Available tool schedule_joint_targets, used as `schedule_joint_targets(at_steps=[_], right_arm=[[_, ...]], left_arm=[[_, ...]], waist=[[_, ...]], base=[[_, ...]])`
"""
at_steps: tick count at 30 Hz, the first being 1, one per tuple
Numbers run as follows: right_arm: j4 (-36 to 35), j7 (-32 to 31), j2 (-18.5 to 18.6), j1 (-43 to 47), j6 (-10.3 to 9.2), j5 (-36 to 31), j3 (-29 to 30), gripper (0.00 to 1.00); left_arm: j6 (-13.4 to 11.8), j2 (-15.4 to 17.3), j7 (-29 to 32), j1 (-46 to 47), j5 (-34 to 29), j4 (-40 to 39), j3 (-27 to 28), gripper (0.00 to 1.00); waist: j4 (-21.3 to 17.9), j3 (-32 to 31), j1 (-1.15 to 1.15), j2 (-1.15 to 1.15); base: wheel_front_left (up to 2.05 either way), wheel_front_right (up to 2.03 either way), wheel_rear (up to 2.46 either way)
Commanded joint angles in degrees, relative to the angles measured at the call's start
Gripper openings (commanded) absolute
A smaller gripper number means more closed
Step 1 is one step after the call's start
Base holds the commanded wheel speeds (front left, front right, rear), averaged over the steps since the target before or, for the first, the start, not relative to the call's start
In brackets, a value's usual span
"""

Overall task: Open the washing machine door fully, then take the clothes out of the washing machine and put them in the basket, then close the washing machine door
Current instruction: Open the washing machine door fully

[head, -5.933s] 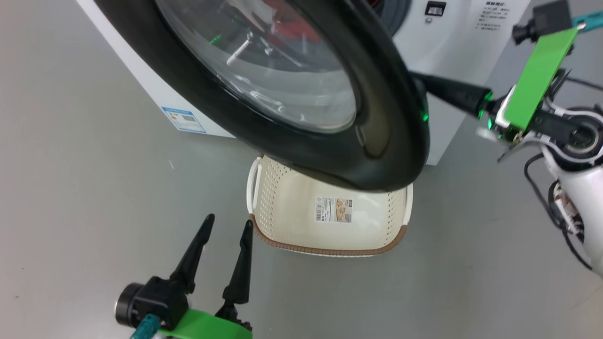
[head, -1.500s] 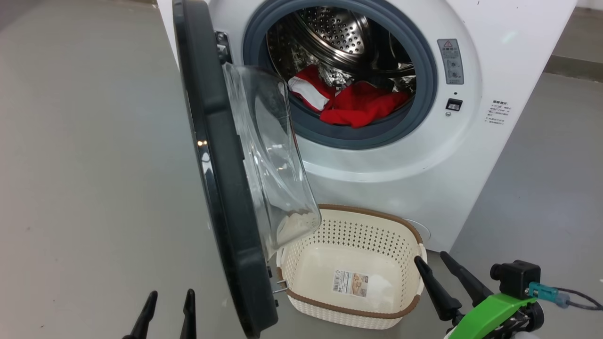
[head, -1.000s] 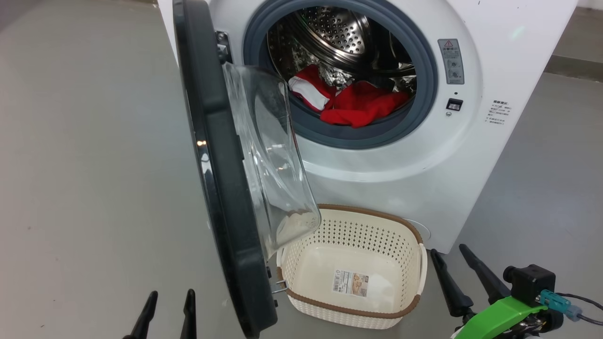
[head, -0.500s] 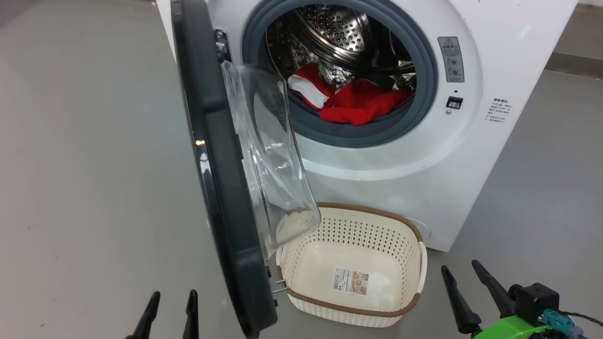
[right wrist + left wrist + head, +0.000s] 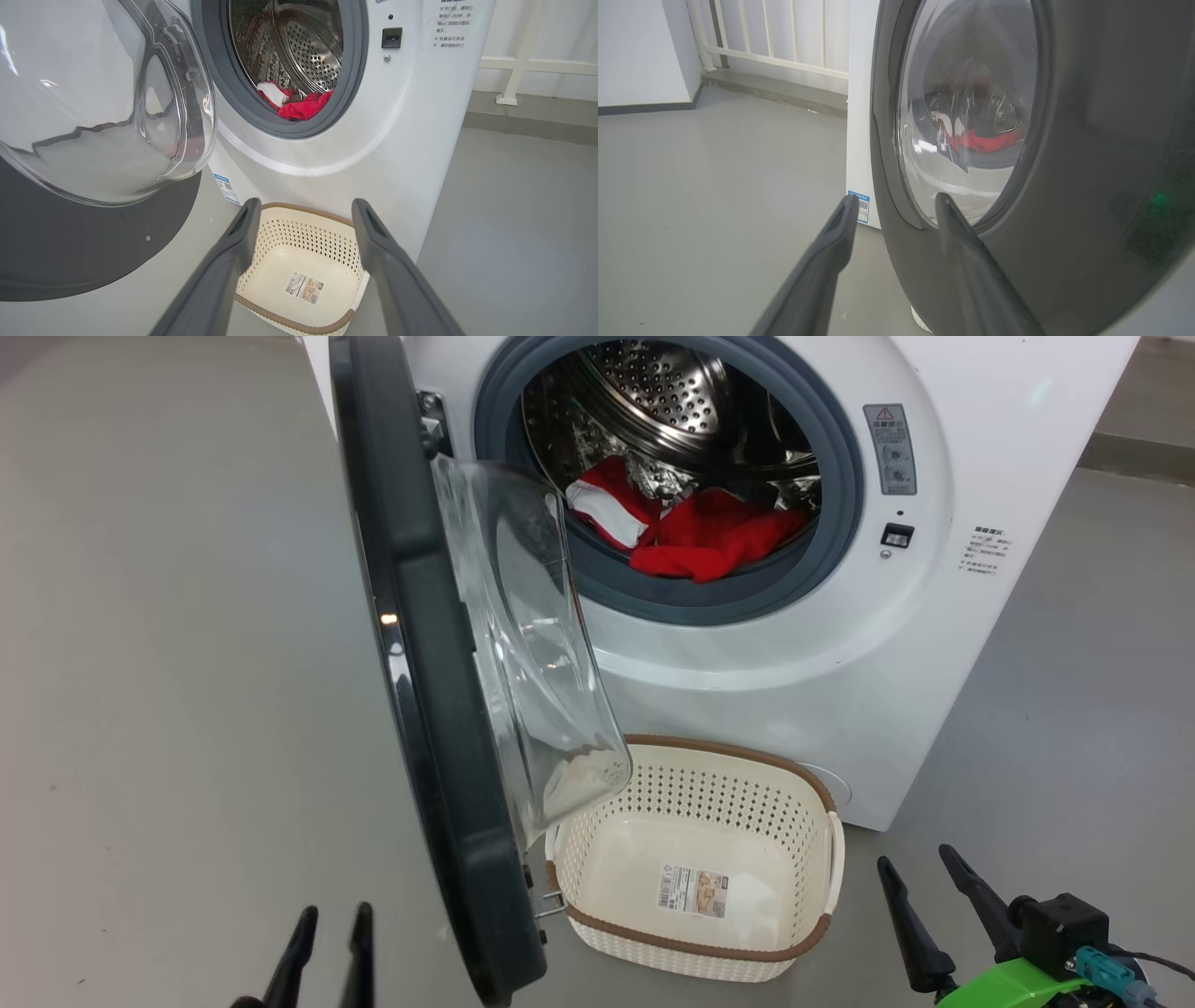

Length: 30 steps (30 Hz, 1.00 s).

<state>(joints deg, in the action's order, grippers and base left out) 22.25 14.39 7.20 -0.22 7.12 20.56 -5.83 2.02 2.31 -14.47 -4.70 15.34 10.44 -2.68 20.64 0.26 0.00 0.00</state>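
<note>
The washing machine (image 5: 794,691) stands with its door (image 5: 439,709) swung out towards me, edge-on, the glass bowl (image 5: 532,644) facing the drum. Red and white clothes (image 5: 700,537) lie at the drum's mouth, also seen as clothes (image 5: 303,107) from the right wrist. The basket (image 5: 709,803) sits on the floor below the opening, with just a paper label inside. My left gripper (image 5: 334,915) is open, low, just left of the door's outer face (image 5: 1064,140). To the right of the basket, my right gripper (image 5: 913,857) is open and points at the basket (image 5: 313,233).
Grey floor (image 5: 168,663) spreads wide to the left and right of the machine. A white railing (image 5: 775,60) on a low step runs along the wall behind. The door overhangs the basket's left end.
My right gripper has dropped lower and to the right, away from the basket. My left gripper's fingers have drawn a little closer together. The door has swung further open; clothes and basket have not moved.
</note>
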Motion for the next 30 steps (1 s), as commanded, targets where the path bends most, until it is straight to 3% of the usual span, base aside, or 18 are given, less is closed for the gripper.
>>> schedule_joint_targets(at_steps=[1, 10, 18, 26, 30], right_arm=[[-1.6, 0.61, 0.55, -0.63, 0.36, -0.65, -0.86, 1.0], [-2.16, 0.61, 0.25, -0.49, 0.36, -1.45, -0.81, 1.0], [-2.35, 0.61, 0.06, -0.6, 0.36, -1.79, -1.05, 1.0], [-2.36, 0.61, -0.09, -0.49, 0.36, -1.85, -1.1, 1.0], [-2.33, 0.61, -0.14, -0.81, 0.36, -1.89, -1.33, 1.0]], left_arm=[[-0.04, 0.56, -0.52, 2.11, 0.49, -1.97, 2.21, 0.0], [-1.27, 0.56, -0.52, 4.63, 3.29, -15.92, 4.54, 0.0], [-2.61, 0.56, -0.52, 5.37, 3.59, -30.26, -3.31, 0.0], [-1.62, 0.56, -0.52, 3.8, 5.78, -28.14, -16.34, 0.0], [-1.66, 0.56, -0.52, 3.71, 9.11, -20.89, -22.37, 0.0]], waist=[[0.02, -0.06, 0.0, 0.0], [0.16, -0.16, 0.0, 0.0], [-0.19, -0.35, 0.0, 0.0], [-0.57, -0.15, 0.0, 0.0], [-1.03, 0.13, 0.0, 0.0]], base=[[0.0, 0.0, 0.0], [0.0, 0.0, 0.0], [0.0, 0.0, 0.0], [0.0, 0.0, 0.0], [0.0, 0.0, 0.0]])
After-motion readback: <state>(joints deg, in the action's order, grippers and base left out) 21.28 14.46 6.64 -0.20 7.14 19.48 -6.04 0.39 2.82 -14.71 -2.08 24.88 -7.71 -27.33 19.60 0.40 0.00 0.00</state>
